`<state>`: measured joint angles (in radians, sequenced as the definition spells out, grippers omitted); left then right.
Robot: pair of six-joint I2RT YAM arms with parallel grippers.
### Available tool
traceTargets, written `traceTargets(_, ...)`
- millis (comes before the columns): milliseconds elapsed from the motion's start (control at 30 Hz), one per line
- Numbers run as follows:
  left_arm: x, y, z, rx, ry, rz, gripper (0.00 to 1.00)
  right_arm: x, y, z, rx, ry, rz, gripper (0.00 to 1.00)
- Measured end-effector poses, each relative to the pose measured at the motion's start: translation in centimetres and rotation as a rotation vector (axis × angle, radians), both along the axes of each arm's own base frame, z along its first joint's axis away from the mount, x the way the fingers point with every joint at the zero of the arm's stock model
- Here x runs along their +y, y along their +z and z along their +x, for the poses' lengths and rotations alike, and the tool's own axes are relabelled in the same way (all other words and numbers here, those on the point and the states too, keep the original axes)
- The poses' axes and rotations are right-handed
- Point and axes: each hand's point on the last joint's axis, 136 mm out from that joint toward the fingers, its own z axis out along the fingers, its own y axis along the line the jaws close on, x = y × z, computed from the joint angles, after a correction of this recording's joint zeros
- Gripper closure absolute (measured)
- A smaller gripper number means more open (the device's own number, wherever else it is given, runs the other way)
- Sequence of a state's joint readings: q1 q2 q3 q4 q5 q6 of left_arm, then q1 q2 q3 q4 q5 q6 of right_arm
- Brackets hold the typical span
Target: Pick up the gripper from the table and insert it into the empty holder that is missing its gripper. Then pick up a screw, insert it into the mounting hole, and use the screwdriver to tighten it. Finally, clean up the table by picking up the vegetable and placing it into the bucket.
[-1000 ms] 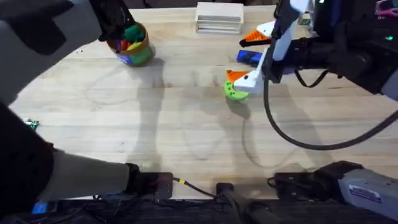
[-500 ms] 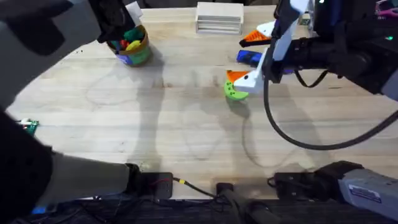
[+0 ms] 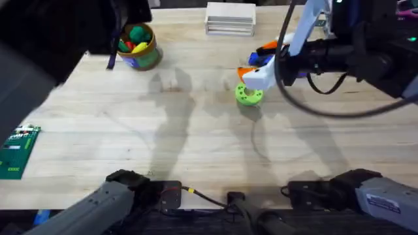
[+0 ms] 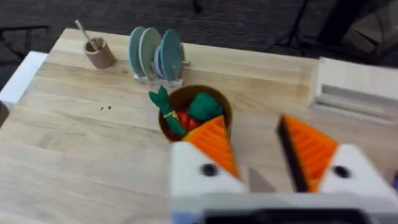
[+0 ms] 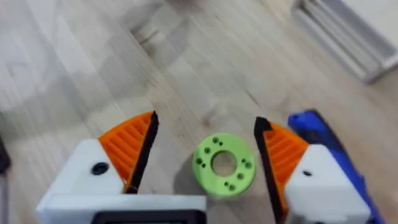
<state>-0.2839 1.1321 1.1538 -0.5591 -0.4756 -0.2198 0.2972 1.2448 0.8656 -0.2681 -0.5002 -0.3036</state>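
step: cleanup, vegetable [image 4: 166, 113] in bucket [image 3: 138, 47], far left of surface [image 3: 196, 143] | left pincer [image 4: 258, 152] open, empty above it | right pincer [image 5: 205, 158] open over green disc [image 5: 224, 165], screwdriver [image 5: 323, 140] just right | advice: lift left arm straight, avoid rim

Flat green disc with holes [image 3: 249, 95] on wood; white box [image 3: 230, 17] at far edge; plate rack [image 4: 155, 55], small cup [image 4: 99, 53].

wooden table [image 3: 196, 143], bucket [image 3: 139, 53], green disc [image 3: 249, 94], screwdriver [image 5: 326, 146]
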Motion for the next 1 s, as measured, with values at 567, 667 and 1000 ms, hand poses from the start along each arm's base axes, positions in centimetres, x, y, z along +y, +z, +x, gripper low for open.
traceTargets(567,-2.9,5.0,-9.6,-0.102,-0.244,-0.011,0.024,-3.3,4.3,-2.2,0.258,-0.219,-0.084,0.011)
traceTargets(667,-3.3,4.5,-10.8,-0.075,-0.301,-0.021,0.009,-3.5,4.1,-2.7,0.277,-0.221,-0.093,0.010)
traceTargets(1000,-4.6,3.0,-11.9,-0.001,-0.401,-0.027,0.008,-3.5,4.1,-2.7,0.279,-0.221,-0.095,0.011)
